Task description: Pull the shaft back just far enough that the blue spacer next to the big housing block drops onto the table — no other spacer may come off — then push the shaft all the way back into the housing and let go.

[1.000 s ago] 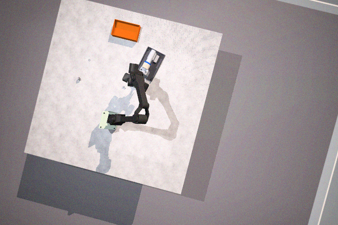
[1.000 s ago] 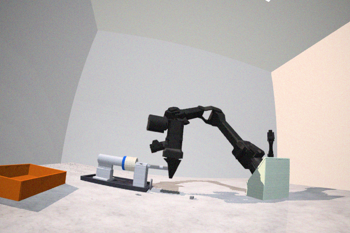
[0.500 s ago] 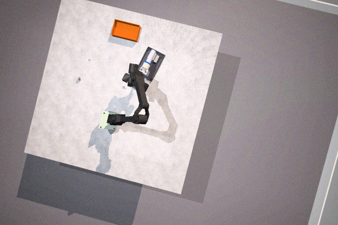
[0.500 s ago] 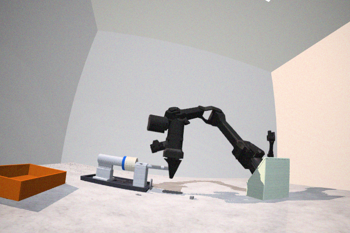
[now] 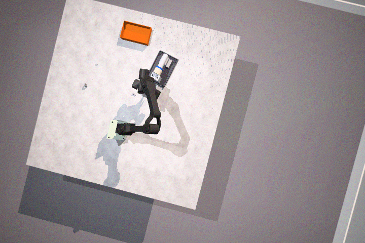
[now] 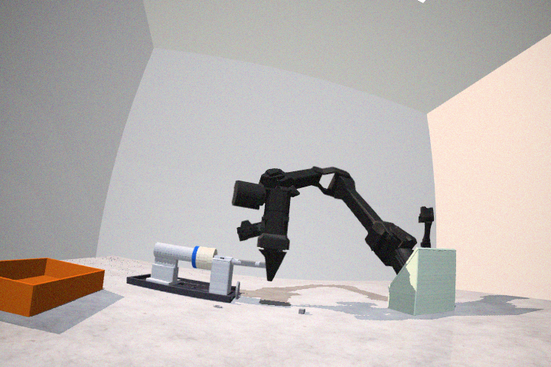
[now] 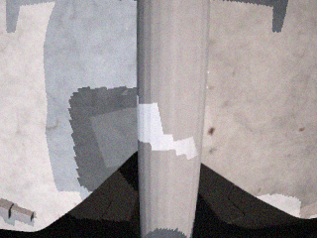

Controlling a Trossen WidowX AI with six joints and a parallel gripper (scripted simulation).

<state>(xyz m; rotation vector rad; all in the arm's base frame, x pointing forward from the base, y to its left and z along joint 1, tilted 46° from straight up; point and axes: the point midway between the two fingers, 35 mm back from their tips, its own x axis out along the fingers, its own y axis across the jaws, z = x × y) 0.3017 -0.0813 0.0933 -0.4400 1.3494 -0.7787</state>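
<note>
A white housing cylinder (image 5: 163,59) (image 6: 165,251) stands on a pedestal at the far end of the dark base. The blue spacer (image 5: 159,68) (image 6: 195,257) sits upright against its end, in line with it. A wider cream spacer (image 5: 157,72) (image 6: 206,258) sits between the blue one and the white support post (image 6: 220,275). The grey shaft (image 6: 246,262) (image 7: 172,74) sticks out of the post towards the arm. My gripper (image 6: 270,277) (image 7: 158,162) points down and is shut on the shaft's outer part. The shaft inside the spacers is hidden.
The dark base (image 5: 172,70) (image 6: 189,293) has a low rim. An open orange bin (image 5: 135,34) (image 6: 63,283) stands beyond it. Small grey bits (image 5: 84,86) (image 6: 301,310) lie on the table. The arm's base is by a pale green block (image 5: 112,130) (image 6: 434,280).
</note>
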